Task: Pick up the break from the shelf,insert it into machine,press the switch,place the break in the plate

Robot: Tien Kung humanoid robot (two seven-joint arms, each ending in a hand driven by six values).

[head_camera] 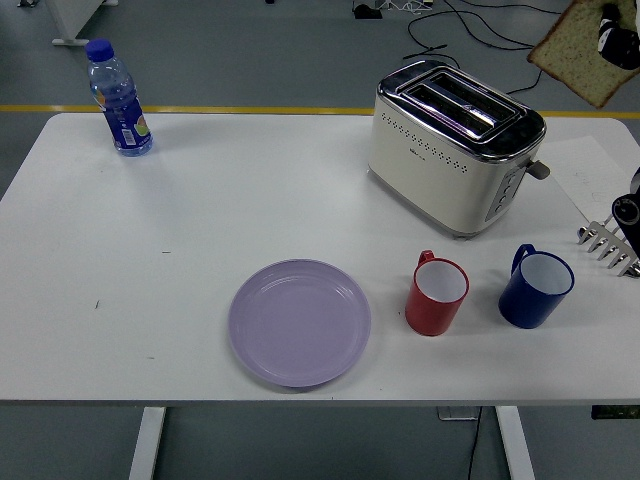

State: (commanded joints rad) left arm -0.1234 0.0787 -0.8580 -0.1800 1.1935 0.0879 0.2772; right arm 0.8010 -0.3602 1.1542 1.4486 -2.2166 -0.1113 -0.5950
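A slice of brown bread (580,52) hangs in the air at the top right, above and to the right of the toaster. My right hand (612,30) is shut on its right edge; only a few black fingers show at the picture's border. The cream and chrome toaster (455,140) stands at the back right of the table, both slots empty, its lever (540,170) on the right end. The metal bread rack (610,246) sits empty at the right edge. A lilac plate (300,322) lies near the front middle. My left arm is out of sight.
A red mug (437,293) and a blue mug (536,287) stand in front of the toaster. A blue water bottle (119,97) stands at the back left corner. Part of my right arm (630,207) shows at the right edge above the rack. Cables lie on the floor behind.
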